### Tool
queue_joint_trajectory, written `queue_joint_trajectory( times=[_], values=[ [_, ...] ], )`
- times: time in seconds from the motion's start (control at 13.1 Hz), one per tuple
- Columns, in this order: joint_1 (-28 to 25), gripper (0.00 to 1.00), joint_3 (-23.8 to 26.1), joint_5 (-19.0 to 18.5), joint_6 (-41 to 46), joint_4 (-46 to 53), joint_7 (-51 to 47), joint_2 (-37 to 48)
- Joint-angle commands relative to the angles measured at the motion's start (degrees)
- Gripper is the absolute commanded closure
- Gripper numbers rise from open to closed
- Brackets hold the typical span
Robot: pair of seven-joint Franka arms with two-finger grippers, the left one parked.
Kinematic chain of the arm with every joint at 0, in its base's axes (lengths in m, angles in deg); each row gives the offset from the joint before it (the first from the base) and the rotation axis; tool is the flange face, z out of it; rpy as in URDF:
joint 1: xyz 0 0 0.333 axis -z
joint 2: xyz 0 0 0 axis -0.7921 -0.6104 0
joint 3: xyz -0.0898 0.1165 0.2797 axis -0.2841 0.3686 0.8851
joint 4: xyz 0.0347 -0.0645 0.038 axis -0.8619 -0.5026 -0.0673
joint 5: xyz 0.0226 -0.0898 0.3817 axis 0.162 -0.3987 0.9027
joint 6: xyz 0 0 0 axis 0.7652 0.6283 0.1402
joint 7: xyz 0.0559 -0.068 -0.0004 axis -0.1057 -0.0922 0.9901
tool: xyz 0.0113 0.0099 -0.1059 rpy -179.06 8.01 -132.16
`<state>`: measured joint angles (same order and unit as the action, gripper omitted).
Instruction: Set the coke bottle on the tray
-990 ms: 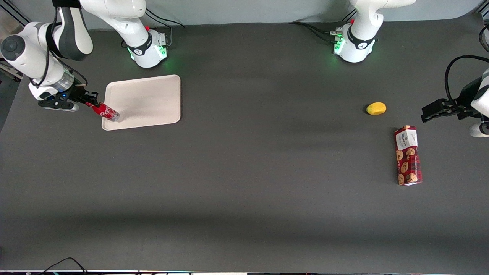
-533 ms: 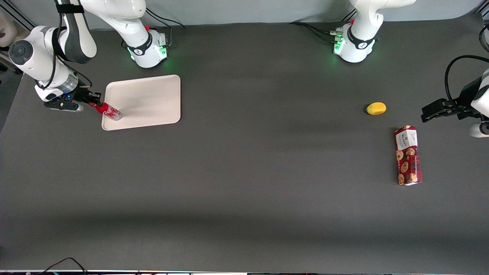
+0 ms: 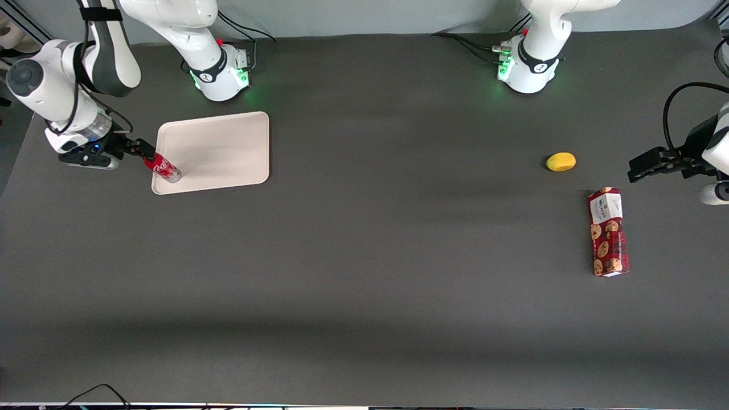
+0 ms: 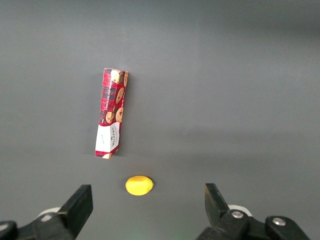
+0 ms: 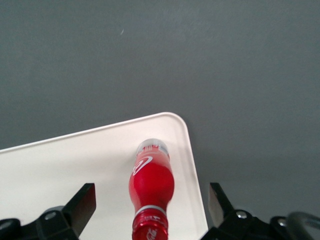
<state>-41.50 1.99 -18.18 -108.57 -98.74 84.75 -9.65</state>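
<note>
The coke bottle point(image 3: 163, 169) is a slim red bottle with white script. It stands on the pale beige tray point(image 3: 228, 148), at the tray's corner nearest the front camera toward the working arm's end. My right gripper point(image 3: 140, 150) is open just above and beside the bottle's cap. In the right wrist view the bottle point(image 5: 151, 175) stands between the spread fingers of the gripper point(image 5: 150, 199), touching neither, close to the rim of the tray point(image 5: 60, 165).
A yellow lemon-like fruit point(image 3: 561, 162) and a red cookie box point(image 3: 608, 232) lie toward the parked arm's end of the table. Both show in the left wrist view: fruit point(image 4: 139, 185), box point(image 4: 111, 113). Two arm bases point(image 3: 219, 71) stand at the table's back edge.
My gripper has let go of the bottle and opened. The bottle went from tilted in the grip to standing on the tray's corner. The arm has barely moved.
</note>
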Motion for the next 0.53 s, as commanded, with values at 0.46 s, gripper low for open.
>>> queue_joint_trajectory(
  times=[0.46],
  values=[
    [-3.8, 0.0, 0.4, 3.7, 25.9, 47.5, 0.2, -16.3]
  ],
)
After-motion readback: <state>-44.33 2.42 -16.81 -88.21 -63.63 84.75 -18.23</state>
